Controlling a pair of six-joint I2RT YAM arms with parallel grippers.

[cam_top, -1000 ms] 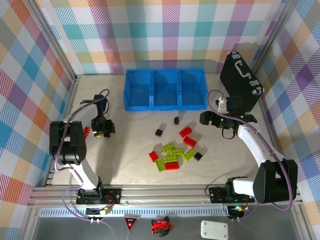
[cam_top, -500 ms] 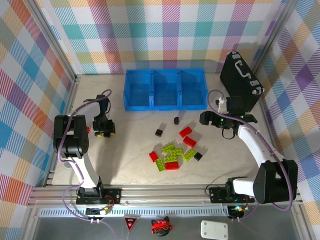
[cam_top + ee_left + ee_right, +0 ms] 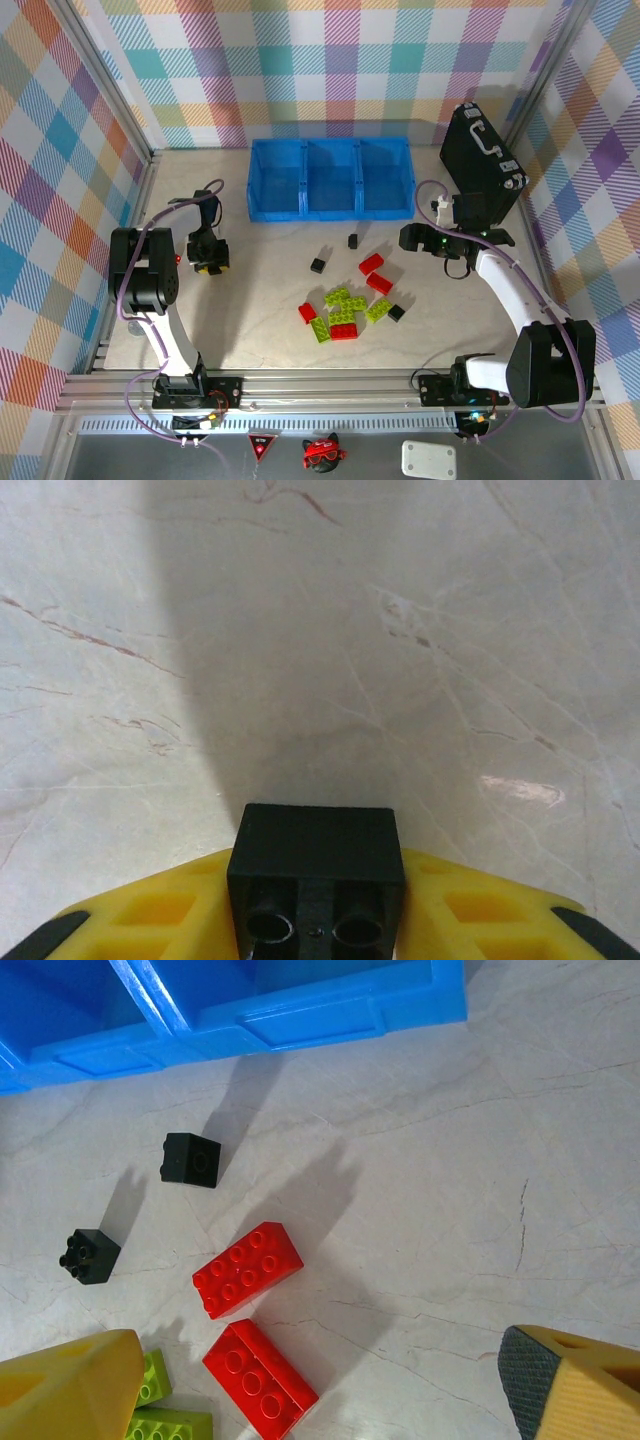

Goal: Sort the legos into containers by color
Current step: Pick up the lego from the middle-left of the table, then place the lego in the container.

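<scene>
My left gripper (image 3: 206, 258) sits over the table at the left, shut on a black lego (image 3: 315, 845) wedged between its yellow fingers (image 3: 150, 920). Loose legos lie mid-table: red ones (image 3: 372, 263) (image 3: 344, 331), lime green ones (image 3: 342, 314) (image 3: 379, 310) and black ones (image 3: 318, 265) (image 3: 353, 241). The three joined blue containers (image 3: 330, 213) stand in a row at the back. My right gripper (image 3: 410, 237) hovers open to the right of the pile. In its wrist view two red legos (image 3: 247, 1269) (image 3: 260, 1380) lie between its spread fingers (image 3: 70, 1390).
A black hard case (image 3: 482, 160) with a silver handle stands at the back right, just behind my right arm. The containers' front wall (image 3: 310, 1020) runs along the top of the right wrist view. A small red sliver (image 3: 177, 259) shows beside my left arm.
My left arm has shifted slightly, its elbow moving up and right, with the black lego now gripped. The right arm and the loose legos have not moved.
</scene>
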